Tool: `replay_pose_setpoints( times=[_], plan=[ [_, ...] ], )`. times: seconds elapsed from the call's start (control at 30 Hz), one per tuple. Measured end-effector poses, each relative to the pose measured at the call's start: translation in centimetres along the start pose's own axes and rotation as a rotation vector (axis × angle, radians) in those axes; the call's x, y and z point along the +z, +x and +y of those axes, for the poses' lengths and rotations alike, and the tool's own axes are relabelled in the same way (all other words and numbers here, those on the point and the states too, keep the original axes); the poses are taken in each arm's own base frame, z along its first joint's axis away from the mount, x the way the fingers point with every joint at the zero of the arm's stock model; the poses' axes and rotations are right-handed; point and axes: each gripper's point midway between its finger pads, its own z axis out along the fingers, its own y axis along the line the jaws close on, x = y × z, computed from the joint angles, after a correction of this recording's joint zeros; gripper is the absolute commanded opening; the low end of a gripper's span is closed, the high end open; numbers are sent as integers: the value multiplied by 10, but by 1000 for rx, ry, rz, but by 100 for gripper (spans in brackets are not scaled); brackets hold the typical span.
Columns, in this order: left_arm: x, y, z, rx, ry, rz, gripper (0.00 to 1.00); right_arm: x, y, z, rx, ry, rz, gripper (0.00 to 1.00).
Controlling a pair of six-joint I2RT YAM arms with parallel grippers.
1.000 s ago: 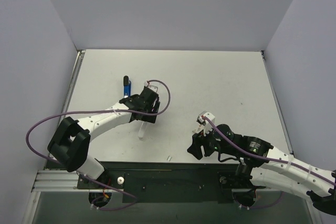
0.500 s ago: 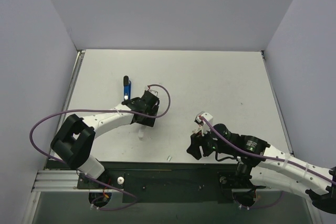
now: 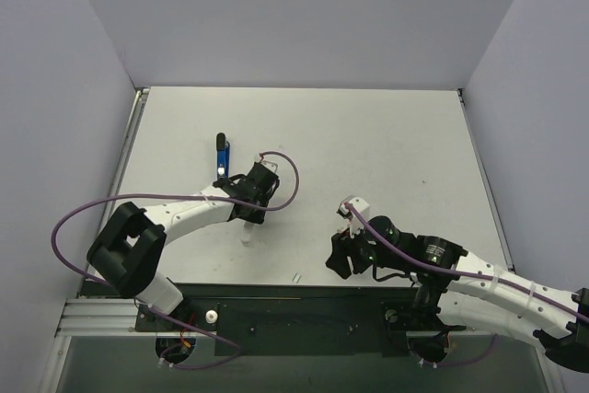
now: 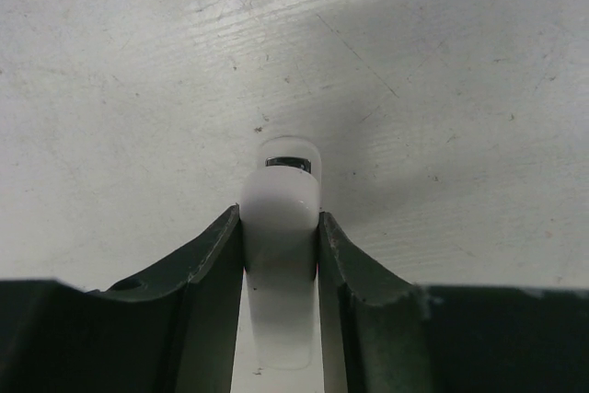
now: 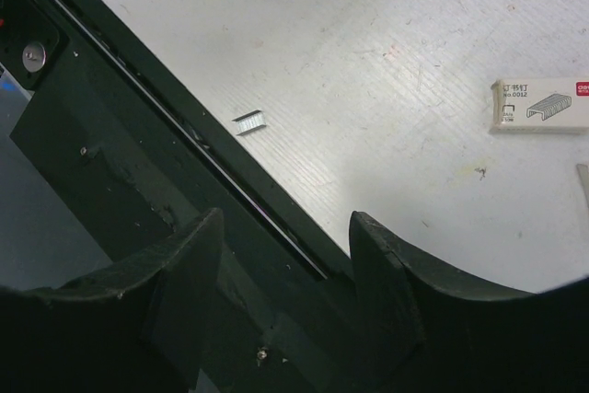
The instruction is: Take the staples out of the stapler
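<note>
A tool (image 3: 222, 157), small and blue with a black far end, lies on the table left of centre, just beyond my left wrist. My left gripper (image 3: 248, 221) points down at the table near it. In the left wrist view the left gripper (image 4: 281, 218) is shut on the narrow white plastic stapler (image 4: 281, 195); both fingers touch its sides. The stapler lies flat, with a dark metal bit at its far tip. My right gripper (image 3: 342, 260) hangs over the table's front edge. It (image 5: 287, 223) is open with nothing between its fingers.
A short loose strip of staples (image 5: 249, 122) lies by the black front rail (image 5: 166, 126), also seen as the staple strip (image 3: 296, 276) from above. A white staple box (image 5: 543, 104) lies further in on the table. Grey walls enclose the table on three sides.
The left gripper's fingers have closed in from wide open onto the white stapler. The left wrist dropped slightly toward the table. The right arm crept a little left.
</note>
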Motion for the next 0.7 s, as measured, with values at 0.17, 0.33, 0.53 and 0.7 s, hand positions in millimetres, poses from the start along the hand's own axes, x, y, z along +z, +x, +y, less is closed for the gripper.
replay_pose_setpoints(
  times=[0.17,0.33,0.53,0.7],
  plan=[
    [-11,1,-9,8,47,-22,0,1,1,0,-1,3,5,52],
    [-46,-13,-41,9,237,-119,0,2,1,-1,-9,4,7,52],
    [-89,-21,-81,23,506,-198,0,-5,-11,3,-43,-8,-20,53],
    [-116,-11,-105,48,700,-228,0,-21,-30,13,-91,-52,-82,54]
  ],
)
